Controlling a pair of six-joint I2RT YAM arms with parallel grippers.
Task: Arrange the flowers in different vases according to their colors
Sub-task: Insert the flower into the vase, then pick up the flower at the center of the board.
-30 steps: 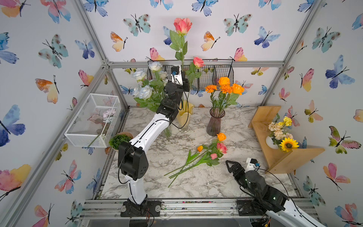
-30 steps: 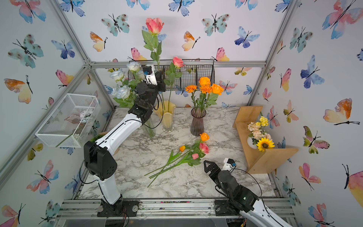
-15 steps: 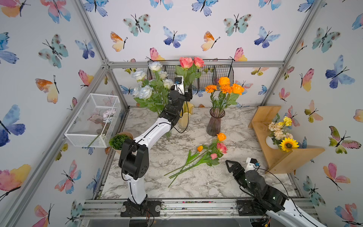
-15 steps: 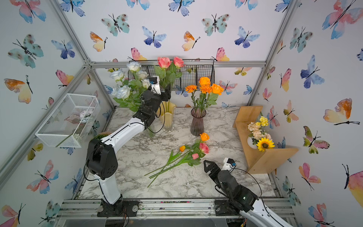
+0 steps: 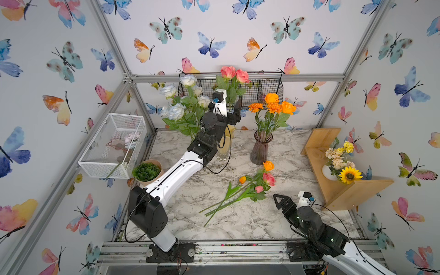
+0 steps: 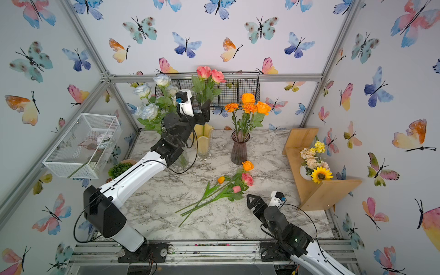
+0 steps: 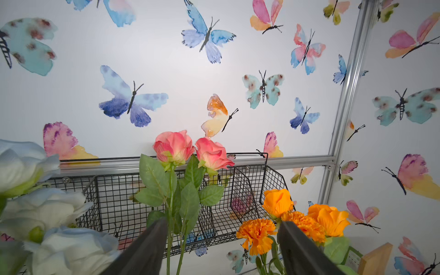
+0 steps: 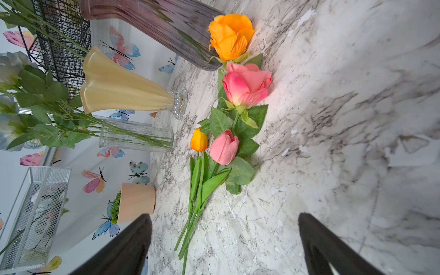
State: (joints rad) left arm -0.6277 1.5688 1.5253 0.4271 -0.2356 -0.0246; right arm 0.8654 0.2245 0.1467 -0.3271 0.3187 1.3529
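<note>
Over the marble table (image 5: 238, 221), left tool (image 7: 221, 228) open beside the pink roses (image 7: 175, 145), right tool (image 8: 223, 216) open, empty

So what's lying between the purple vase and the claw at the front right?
Loose pink and orange flowers lie flat between the purple vase and the right gripper; both top views show it.

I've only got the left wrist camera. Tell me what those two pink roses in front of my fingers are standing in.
Observer: The pink roses stand in the yellow vase, at the back of the marble table.
Operator: List what's loose on the table.
Observer: Four stems in one pile: an orange rose, a pink rose, a pink tulip bud and an orange tulip.
Operator: Report the right gripper.
Observer: The right gripper is open and empty, beside the pile, touching nothing.
</note>
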